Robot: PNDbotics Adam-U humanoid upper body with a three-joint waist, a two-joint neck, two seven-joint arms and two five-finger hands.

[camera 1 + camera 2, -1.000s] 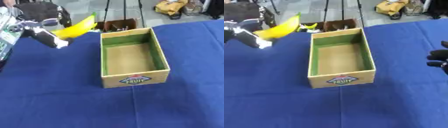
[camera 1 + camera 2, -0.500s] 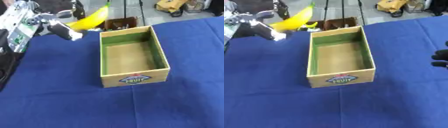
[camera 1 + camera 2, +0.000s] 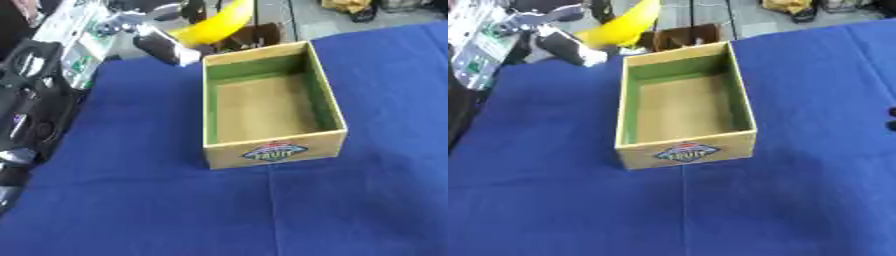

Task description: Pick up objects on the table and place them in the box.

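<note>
The robot's left hand [image 3: 162, 37] is raised near the upper left of the view, its black and silver fingers curled round a curved yellow banana [image 3: 213, 25]. The banana is held off the table, tilted with its upper end pointing up and to the right, and it sits just beyond the far left corner of the open rectangular cardboard box with green inner walls [image 3: 328, 102]. The box stands on the table covered with a dark blue cloth [image 3: 157, 210], its long sides running away from the camera and a diamond-shaped fruit label [image 3: 274, 151] on its near short wall; its brown floor shows bare. At the right edge of the right eye view a small dark part of the right hand [image 3: 892, 119] shows over the cloth; I cannot tell how its fingers are set
</note>
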